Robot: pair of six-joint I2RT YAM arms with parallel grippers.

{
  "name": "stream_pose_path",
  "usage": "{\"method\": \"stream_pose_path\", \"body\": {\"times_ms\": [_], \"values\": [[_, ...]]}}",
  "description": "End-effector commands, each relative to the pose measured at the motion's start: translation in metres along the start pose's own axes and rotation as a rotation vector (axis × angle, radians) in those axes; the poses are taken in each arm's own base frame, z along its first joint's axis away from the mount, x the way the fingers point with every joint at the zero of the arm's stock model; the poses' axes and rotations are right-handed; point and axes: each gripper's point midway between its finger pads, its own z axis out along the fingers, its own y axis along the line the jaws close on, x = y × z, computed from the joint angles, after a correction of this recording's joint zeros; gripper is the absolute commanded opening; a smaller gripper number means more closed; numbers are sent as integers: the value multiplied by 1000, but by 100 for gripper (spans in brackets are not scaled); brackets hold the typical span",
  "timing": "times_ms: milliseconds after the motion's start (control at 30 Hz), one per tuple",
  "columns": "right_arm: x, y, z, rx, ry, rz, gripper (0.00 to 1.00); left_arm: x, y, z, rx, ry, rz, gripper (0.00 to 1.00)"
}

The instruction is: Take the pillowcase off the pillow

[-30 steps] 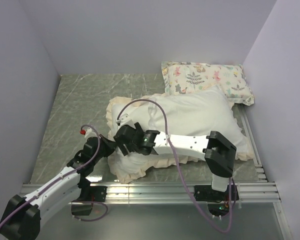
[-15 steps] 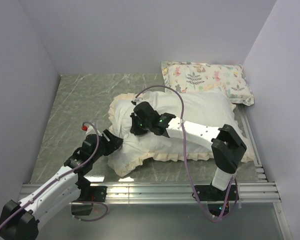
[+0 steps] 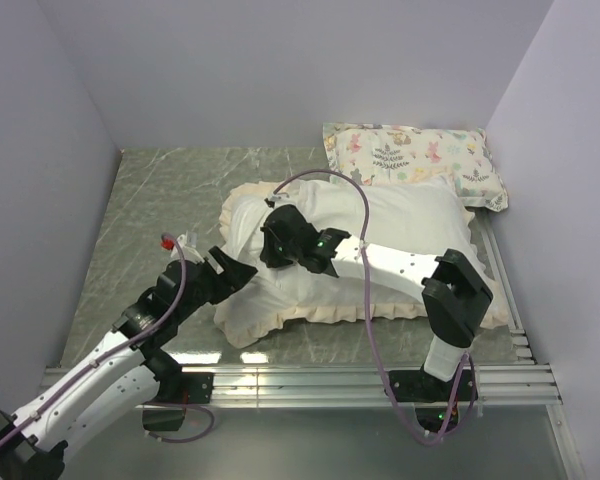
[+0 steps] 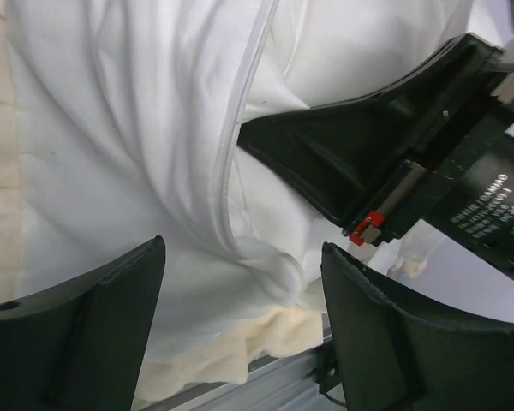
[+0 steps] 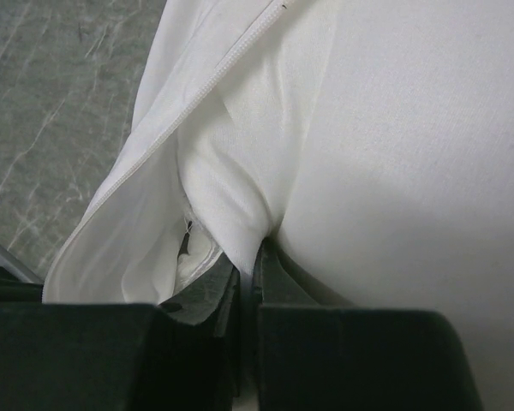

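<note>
The pillowcase [image 3: 242, 305] lies inside out mid-table, white with a cream ruffle [image 3: 330, 314] along its edge. The white pillow [image 3: 410, 228] bulges from it toward the right. My right gripper [image 3: 272, 238] sits on the bundle's left end, shut on a fold of the pillowcase's white fabric [image 5: 231, 193] just beside the zipper [image 5: 197, 107]. My left gripper [image 3: 238, 272] is open at the near-left edge. In the left wrist view its jaws [image 4: 242, 257] straddle a white lump [image 4: 278, 270] and ruffle [image 4: 214, 360] without pinching them. The right gripper's black finger [image 4: 343, 154] shows there too.
A small animal-print pillow [image 3: 415, 160] lies at the back right, touching the white bundle. The grey marbled table [image 3: 160, 200] is bare on the left. A metal rail [image 3: 300, 380] runs along the near edge. Walls close in on three sides.
My right gripper moved a little way over the bundle's left end and shut on the fabric. My left gripper let go, opened and shifted slightly right.
</note>
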Motion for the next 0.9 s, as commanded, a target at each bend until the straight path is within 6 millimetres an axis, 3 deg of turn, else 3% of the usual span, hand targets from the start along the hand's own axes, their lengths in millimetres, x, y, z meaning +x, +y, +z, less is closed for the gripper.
{"method": "stream_pose_path", "body": {"times_ms": [0, 133, 200, 300, 333, 433, 467, 533, 700, 733, 800, 867], "values": [[-24, -7, 0, 58, -86, 13, 0, -2, -5, 3, -36, -3, -12, 79], [-24, -3, 3, 55, -79, 8, 0, 5, 9, 19, -103, -2, -10, 79], [-27, -1, 3, 50, -81, 7, 0, 18, 16, 26, -117, 42, -12, 75], [-34, -2, -1, 60, -98, 3, 0, 33, 30, 24, -138, 65, -39, 43], [-35, -4, -3, 74, -98, -6, 0, 35, 32, 21, -137, 67, -46, 19], [-51, -13, -5, 124, -130, -16, 0, 46, 46, 9, -142, 96, -54, 1], [-65, -15, -8, 146, -164, -11, 0, 46, 49, 4, -134, 93, -52, 1], [-73, -26, -7, 184, -160, -11, 0, 51, 58, -1, -150, 101, -53, 0], [-110, -31, -22, 171, -226, 31, 0, 72, 86, -8, -192, 157, -73, 1], [-115, -37, -25, 180, -229, 33, 0, 76, 88, -9, -190, 171, -73, 4], [-122, -41, -29, 186, -241, 37, 0, 80, 93, -12, -188, 179, -74, 21], [-124, -50, -30, 199, -240, 40, 0, 76, 90, -15, -169, 163, -77, 27]]}}
